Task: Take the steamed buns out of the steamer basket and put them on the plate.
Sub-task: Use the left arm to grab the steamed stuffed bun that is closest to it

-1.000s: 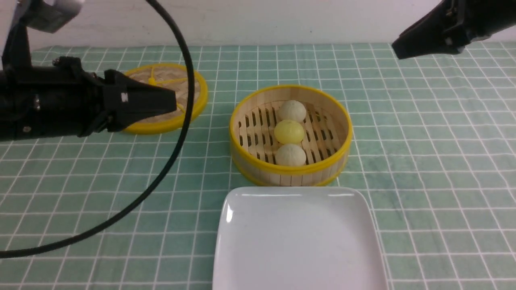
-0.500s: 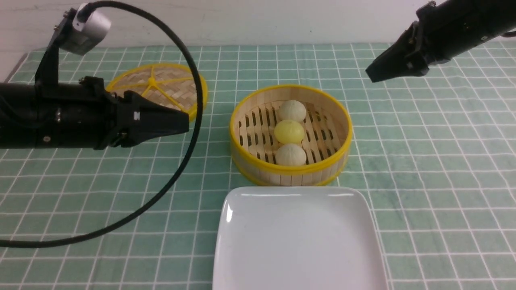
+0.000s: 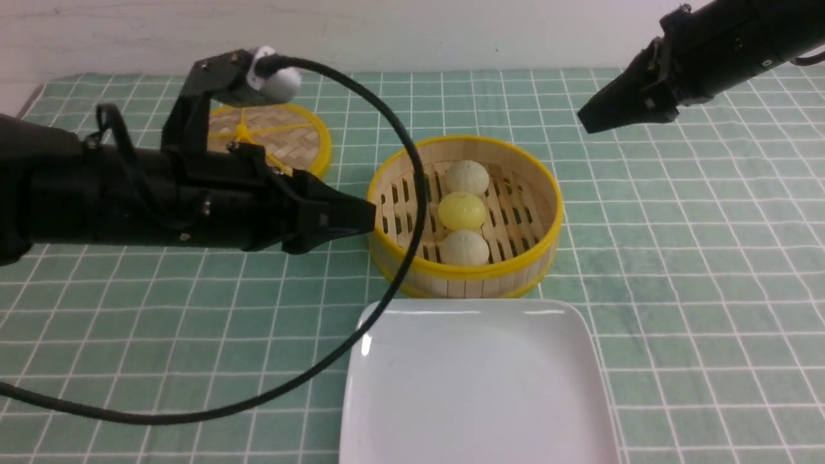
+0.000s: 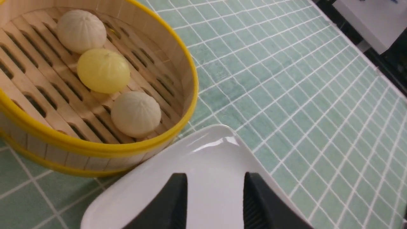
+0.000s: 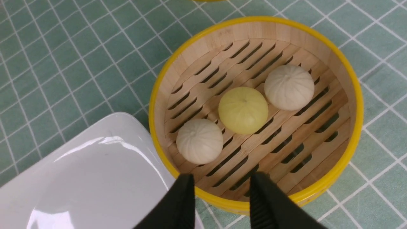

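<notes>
Front view: steamer basket (image 3: 465, 274) sits mid-table on the green checked cloth (image 3: 677, 258), with the white square plate (image 3: 477, 386) just in front of it, nearer the robot. All three steamed buns lie in a row on the slatted floor: far off-white bun (image 3: 468, 177), yellow bun (image 3: 462, 211), near off-white bun (image 3: 464, 248). The plate is bare. The woven lid (image 3: 287, 138) lies flat, left of and behind the basket. The left gripper (image 3: 364, 218) points at the basket's left wall, its tip just beside the rim (seen side-on here, so jaw gap unreadable). Its black cable (image 3: 412, 212) loops in front of the basket. The right gripper (image 3: 590, 119) hangs raised, right of and behind the basket, well apart from it. Left wrist view: the left gripper (image 4: 215, 176) has its fingers spread with nothing between them, over a corner of the plate (image 4: 222, 140). The basket (image 4: 95, 149) lies beyond with its three buns (image 4: 103, 70) inside. Right wrist view: the right gripper (image 5: 222, 176) likewise has its fingers apart and empty, framing the basket rim (image 5: 356, 105). The off-white bun (image 5: 199, 141) lies closest to the fingers and the plate (image 5: 95, 178), then the yellow one (image 5: 243, 110), then the second off-white one (image 5: 289, 87).
</notes>
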